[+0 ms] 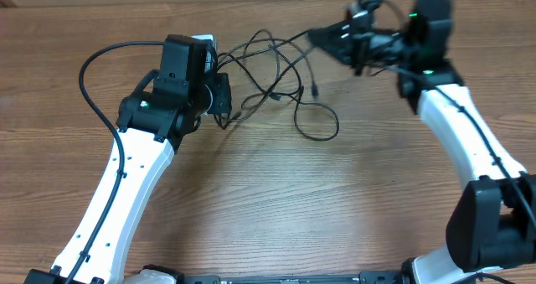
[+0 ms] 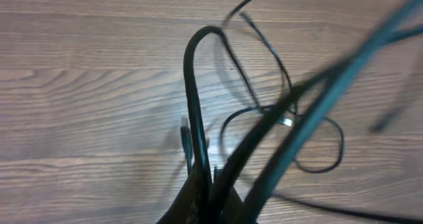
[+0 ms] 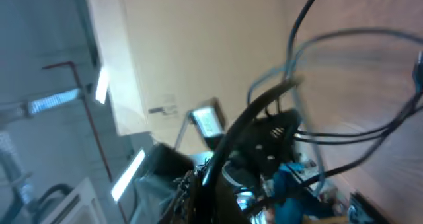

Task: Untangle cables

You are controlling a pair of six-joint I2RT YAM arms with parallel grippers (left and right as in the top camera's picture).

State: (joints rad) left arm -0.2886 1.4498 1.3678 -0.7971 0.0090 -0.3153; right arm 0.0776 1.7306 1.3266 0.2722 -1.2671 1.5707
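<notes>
Figure: the wooden table [image 1: 268, 192] as setting.
You see its brown grain running left to right; the right wrist view catches a pale wall [image 3: 198, 45].

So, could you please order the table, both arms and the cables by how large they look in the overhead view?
Largest: table.
Next: left arm and right arm, too alike to rank.
Smallest: cables, a loose tangle between the arms.
</notes>
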